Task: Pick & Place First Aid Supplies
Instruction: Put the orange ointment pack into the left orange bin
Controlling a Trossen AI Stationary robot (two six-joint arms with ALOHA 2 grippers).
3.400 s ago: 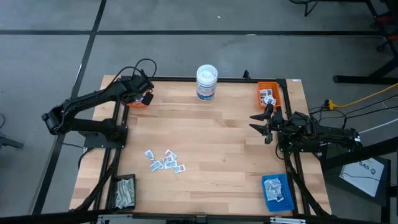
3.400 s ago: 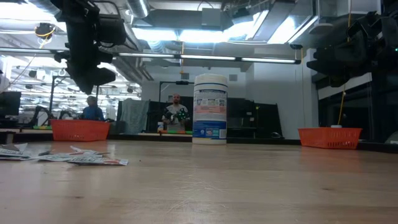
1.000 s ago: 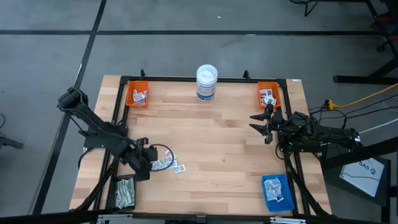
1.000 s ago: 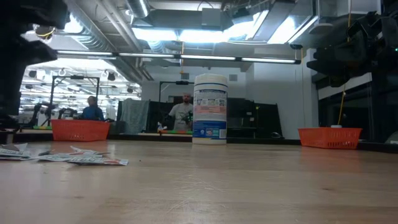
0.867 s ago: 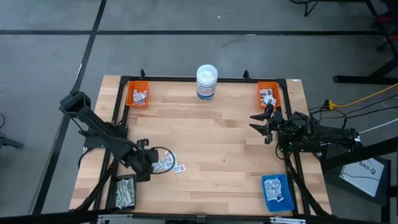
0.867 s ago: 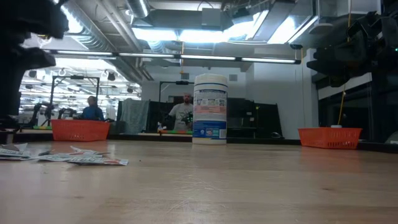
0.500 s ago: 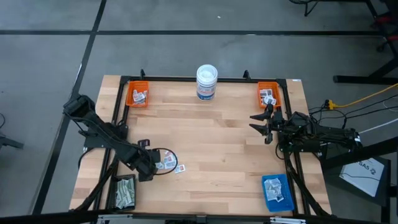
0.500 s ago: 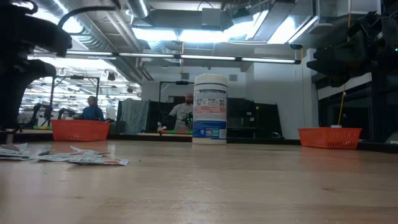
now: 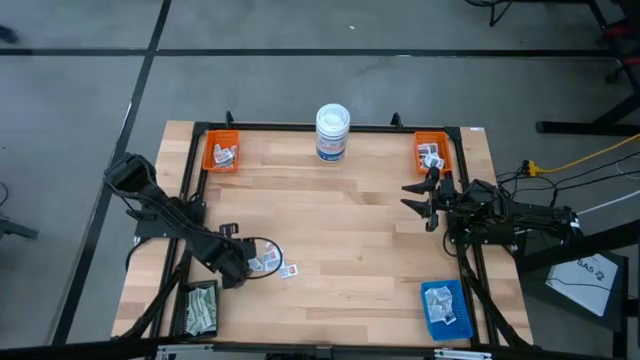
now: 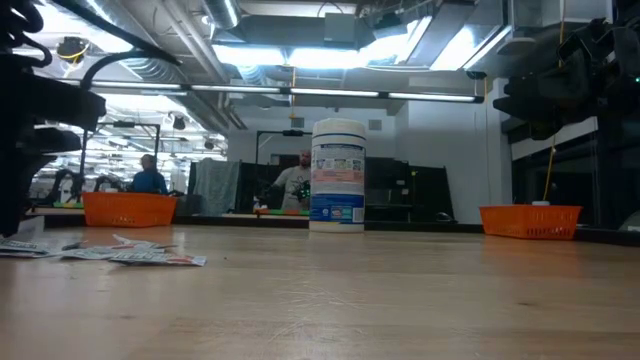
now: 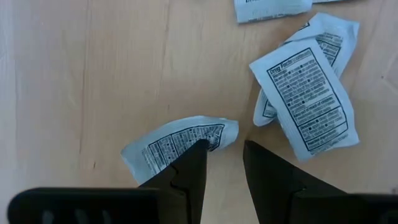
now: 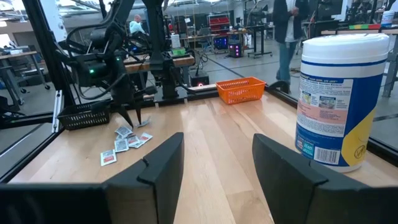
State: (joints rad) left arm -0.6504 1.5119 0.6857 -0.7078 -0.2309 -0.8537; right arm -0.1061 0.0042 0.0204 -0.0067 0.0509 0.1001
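Note:
The first aid supplies, small white packets with blue-grey print, lie flat in a loose pile on the wooden table at the near left. My left gripper hangs open over the pile's left side, pointing steeply down. In the left wrist view its gap sits beside a curled packet, with one fingertip over that packet's edge. Two overlapping packets lie just beyond. My right gripper waits open and level at the table's right.
A white tub with a blue label stands at the far middle. Orange trays holding packets sit at the far left and far right. A blue tray is near right, a black tray of greenish strips near left.
My left gripper has come down toward the pile of packets and tipped more steeply downward, its fingers staying apart. The packets have stayed where they were.

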